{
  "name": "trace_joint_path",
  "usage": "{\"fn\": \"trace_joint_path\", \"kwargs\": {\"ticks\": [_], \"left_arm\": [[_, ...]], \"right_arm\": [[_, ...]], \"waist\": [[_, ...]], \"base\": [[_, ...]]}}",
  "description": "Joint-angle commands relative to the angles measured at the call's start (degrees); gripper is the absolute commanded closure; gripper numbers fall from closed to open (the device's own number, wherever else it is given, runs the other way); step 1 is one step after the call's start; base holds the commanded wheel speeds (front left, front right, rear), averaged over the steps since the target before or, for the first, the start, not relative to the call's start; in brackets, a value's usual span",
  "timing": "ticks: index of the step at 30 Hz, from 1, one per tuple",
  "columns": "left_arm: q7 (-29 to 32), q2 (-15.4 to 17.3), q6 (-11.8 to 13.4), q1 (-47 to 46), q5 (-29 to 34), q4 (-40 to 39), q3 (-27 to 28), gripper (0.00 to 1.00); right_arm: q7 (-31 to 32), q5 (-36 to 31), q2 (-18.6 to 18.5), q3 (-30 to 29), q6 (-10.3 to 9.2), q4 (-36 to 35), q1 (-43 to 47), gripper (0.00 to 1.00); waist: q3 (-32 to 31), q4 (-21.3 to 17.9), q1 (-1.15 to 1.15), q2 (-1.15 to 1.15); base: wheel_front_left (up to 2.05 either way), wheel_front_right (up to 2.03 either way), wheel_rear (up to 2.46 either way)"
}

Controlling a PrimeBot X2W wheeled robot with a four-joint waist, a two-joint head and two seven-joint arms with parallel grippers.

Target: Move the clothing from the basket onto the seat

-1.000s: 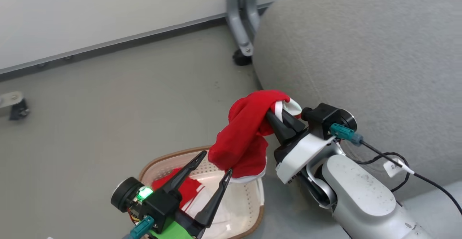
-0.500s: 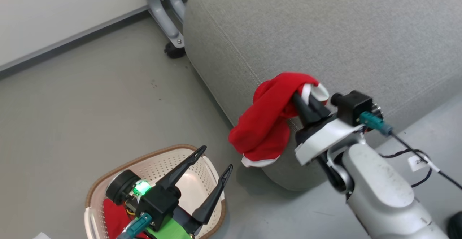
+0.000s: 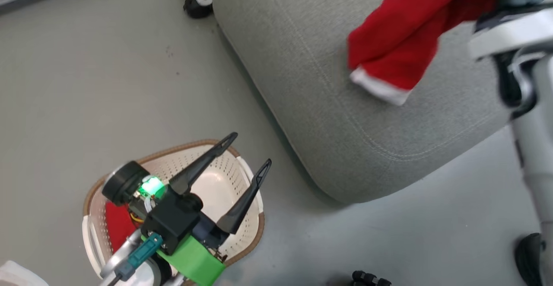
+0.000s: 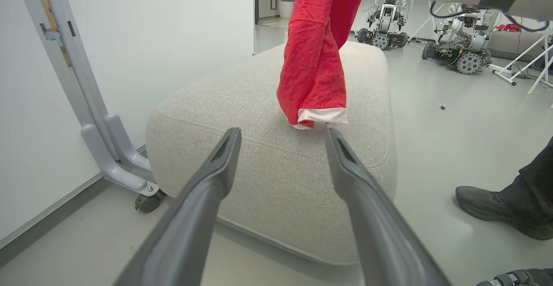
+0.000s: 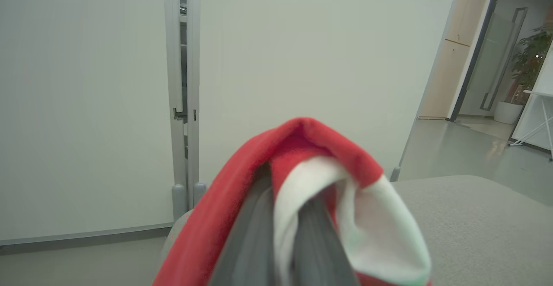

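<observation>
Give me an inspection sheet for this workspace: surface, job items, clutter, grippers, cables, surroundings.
Surface: large grey woven-fabric seat cushion; smooth grey floor.
Job's things: one red fabric garment with white trim hangs over the seat, hem contact unclear; a second red garment lies in the oval cream perforated plastic basket on the floor.
Clutter: small dark speck on the floor.
Grippers: left gripper open, empty, above the basket; right gripper shut on the hanging garment.
Cables: teal plug at the left wrist.
Surroundings: white wall, grey metal castor frame, a person's dark shoe, other wheeled robots.

Grey floor [image 3: 108,83] bearing basket [image 3: 216,186], seat [image 3: 328,117]
</observation>
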Motion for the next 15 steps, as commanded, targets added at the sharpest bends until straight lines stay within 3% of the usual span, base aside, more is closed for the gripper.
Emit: {"fn": "trace_joint_path", "kwargs": {"ticks": [1,6,12,14,15], "left_arm": [[-0.26,0.98,-0.29,-1.58,0.64,-0.51,0.36,0.0],[-1.25,2.27,-0.31,-3.65,0.5,-0.75,1.59,0.0],[-2.16,3.15,-0.4,-5.16,0.66,-0.89,1.3,0.0],[-2.29,3.55,-0.46,-5.53,0.74,-0.9,1.02,0.0],[-2.16,3.73,-0.48,-5.55,0.63,-0.84,0.9,0.0]], "right_arm": [[-0.2,-0.63,-0.91,-1.28,0.01,0.52,-1.89,1.0],[0.47,-2.18,-3.51,-5.42,0.01,5.01,-6.85,1.0],[0.57,-3.28,-2.89,-7.28,0.01,14.69,-9.4,1.0],[0.65,-3.34,-1.9,-8.5,0.01,18.74,-9.98,0.25],[0.53,-3.38,-1.39,-8.97,0.01,20.15,-10.37,0.0]], "waist": [[5.06,4.36,-0.01,0.0],[8.96,7.39,-0.01,0.0],[12.17,9.45,-0.01,0.0],[12.86,9.75,-0.01,0.0],[13.1,9.8,-0.01,0.0]], "base": [[0.0,0.0,0.0],[0.0,0.0,0.0],[0.0,0.0,0.0],[0.0,0.0,0.0],[0.0,0.0,0.0]]}}
